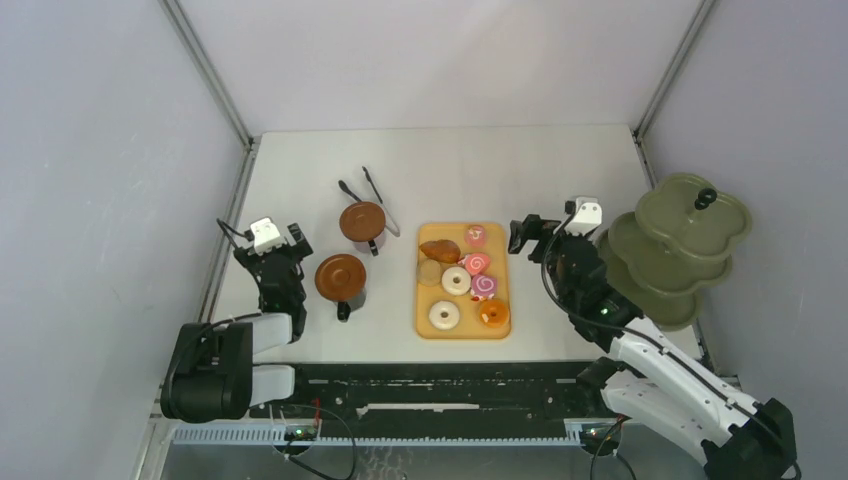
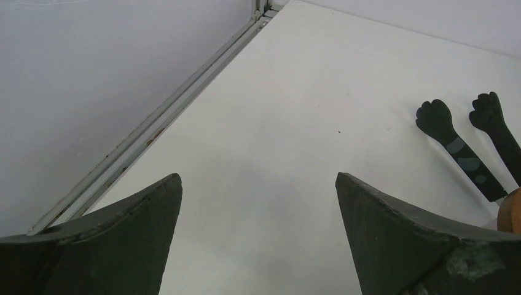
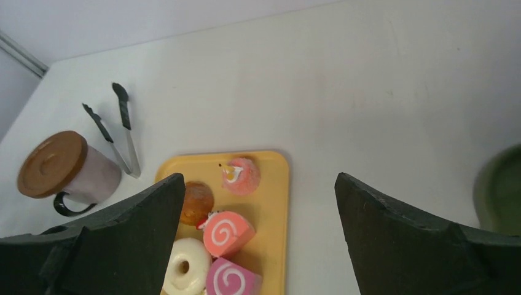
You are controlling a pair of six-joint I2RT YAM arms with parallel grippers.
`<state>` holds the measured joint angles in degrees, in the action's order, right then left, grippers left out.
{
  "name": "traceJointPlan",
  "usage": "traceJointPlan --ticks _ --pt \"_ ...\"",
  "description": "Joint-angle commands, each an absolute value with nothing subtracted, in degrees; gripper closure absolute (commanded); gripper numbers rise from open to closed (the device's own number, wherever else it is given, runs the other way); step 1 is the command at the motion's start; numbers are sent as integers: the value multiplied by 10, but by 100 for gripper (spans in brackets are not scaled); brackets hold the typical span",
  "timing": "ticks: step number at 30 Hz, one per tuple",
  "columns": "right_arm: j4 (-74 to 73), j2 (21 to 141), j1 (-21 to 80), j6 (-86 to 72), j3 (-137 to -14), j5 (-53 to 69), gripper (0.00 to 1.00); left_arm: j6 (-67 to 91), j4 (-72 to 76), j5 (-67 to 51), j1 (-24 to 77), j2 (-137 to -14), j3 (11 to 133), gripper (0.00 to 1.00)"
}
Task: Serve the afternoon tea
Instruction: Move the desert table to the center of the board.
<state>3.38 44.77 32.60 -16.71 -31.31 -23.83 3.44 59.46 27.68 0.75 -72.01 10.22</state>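
Observation:
The afternoon tea lies on a yellow tray (image 1: 500, 255) mid-table: a brown bun (image 1: 438, 250), pink swirl cakes (image 1: 476, 263) and small donuts (image 1: 444, 315). In the right wrist view a swirl cake (image 3: 226, 232), a white donut (image 3: 182, 265) and a bun (image 3: 196, 201) show. Two cups (image 1: 340, 277) (image 1: 362, 222) stand left of the tray with brown lids on top. The olive three-tier stand (image 1: 680, 245) is at the far right. My left gripper (image 1: 272, 250) (image 2: 258, 178) is open over bare table. My right gripper (image 1: 533, 232) (image 3: 259, 178) is open beside the tray's right edge.
Black tongs (image 1: 365, 190) (image 2: 458, 147) (image 3: 120, 129) lie behind the cups. Grey walls close in the table on the left, back and right. The stand's green rim (image 3: 501, 190) sits close to my right arm.

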Motion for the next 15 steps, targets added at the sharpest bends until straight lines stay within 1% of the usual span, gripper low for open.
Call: traceJointPlan --ticks 1,2,4,8,11,13,15 --pt "5 443 423 -136 -332 -438 0 31 623 270 4 -719 97 0" --pt "13 443 441 -135 -327 -447 0 30 623 271 4 -719 97 0" --pt "35 436 456 -141 -313 -411 0 31 623 269 4 -718 97 0" --pt "66 414 456 -121 -292 -242 0 30 623 270 4 -719 97 0" --pt "76 412 447 -201 -287 -246 0 31 623 270 4 -719 97 0" --pt "77 414 433 -237 -287 -227 0 30 623 270 4 -719 97 0" --pt "73 414 436 -257 -287 -238 0 30 623 270 4 -719 97 0"
